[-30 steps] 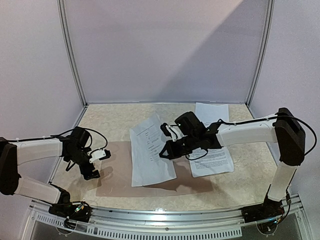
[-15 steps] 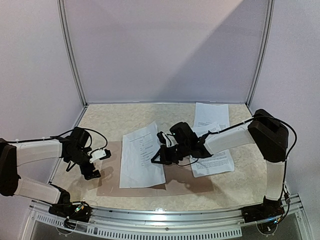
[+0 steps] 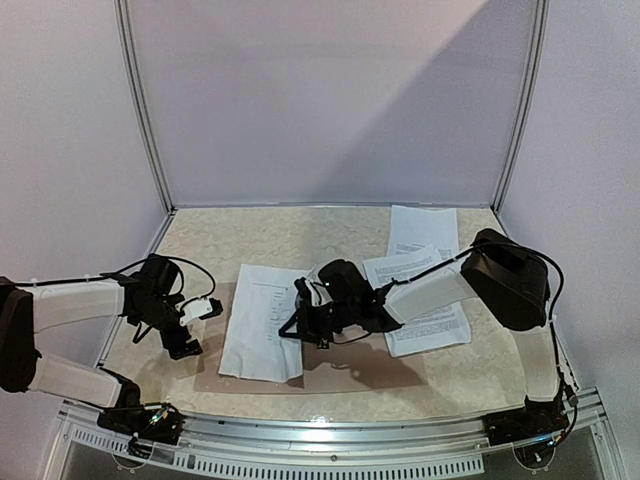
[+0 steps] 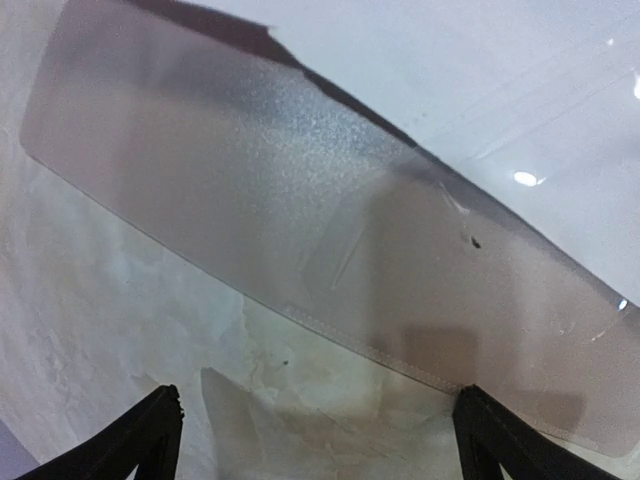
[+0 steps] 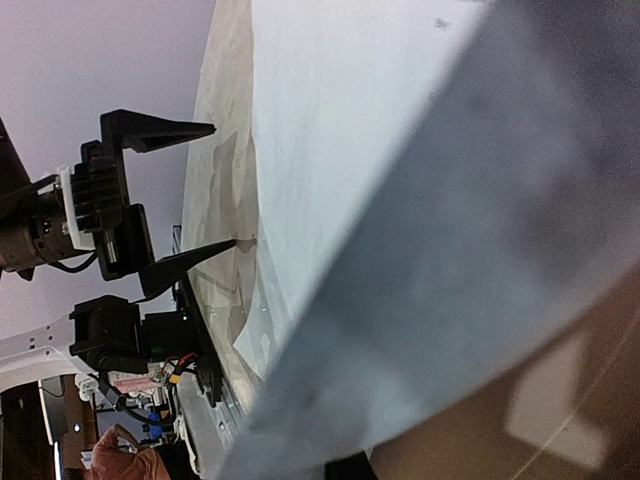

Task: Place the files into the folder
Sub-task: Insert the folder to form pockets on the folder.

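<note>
1. One sheet (image 3: 258,318) lies over the folder (image 3: 360,372)'s left half, not yet tucked inside.
2. Left gripper (image 3: 199,329) hovers beside it, jaws apart, empty; right gripper (image 3: 302,323) is pinched shut on that sheet's right edge.
3. Farther back, two files (image 3: 430,320) wait on the table (image 3: 230,235).

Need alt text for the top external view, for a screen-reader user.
The right gripper, shut, holds a printed sheet by its edge over the flat tan folder on the table. The left gripper hangs open at the folder's left end. Two more sheets lie to the right.
</note>
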Controlling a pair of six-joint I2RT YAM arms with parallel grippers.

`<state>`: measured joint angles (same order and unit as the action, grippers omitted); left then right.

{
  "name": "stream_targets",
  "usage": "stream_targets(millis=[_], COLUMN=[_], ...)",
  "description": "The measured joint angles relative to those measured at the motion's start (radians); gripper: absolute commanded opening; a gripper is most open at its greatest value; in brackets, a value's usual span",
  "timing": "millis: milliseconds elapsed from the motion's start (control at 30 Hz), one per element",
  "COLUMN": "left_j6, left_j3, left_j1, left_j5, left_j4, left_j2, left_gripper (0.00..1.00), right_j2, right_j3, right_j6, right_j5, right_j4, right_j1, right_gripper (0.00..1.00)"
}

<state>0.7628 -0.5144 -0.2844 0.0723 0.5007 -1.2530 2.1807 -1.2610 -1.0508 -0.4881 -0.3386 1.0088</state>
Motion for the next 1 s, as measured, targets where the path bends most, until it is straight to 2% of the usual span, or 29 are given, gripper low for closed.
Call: stream_targets(millis=[233,533,867,1000], left_j6=[0.007,0.037,0.161,0.189], left_j3=[0.002,0.002,0.002,0.003], left_j1=[0.0,-0.005,-0.037,-0.072], left_j5=[0.004,-0.003,0.011,0.021], left_j4=[-0.006,0.018,0.18,0.217], left_j2=[0.003,0.031,0.073,0.077], left_gripper=[0.96,0.98,0.99,0.98], right_j2=[0.0,-0.042,-0.078,-0.076], right_j3=[-0.006,-0.006,-0.028,-0.03], right_j6=[-0.032,0.079,0.179,0.175], right_j5=[-0.002,0.072,0.069,0.037], right_j4=[-0.014,0.115,0.201,0.205], right_j1=[0.025,0.019,0.012,0.012], right_gripper=[0.0,0.0,0.16,0.27])
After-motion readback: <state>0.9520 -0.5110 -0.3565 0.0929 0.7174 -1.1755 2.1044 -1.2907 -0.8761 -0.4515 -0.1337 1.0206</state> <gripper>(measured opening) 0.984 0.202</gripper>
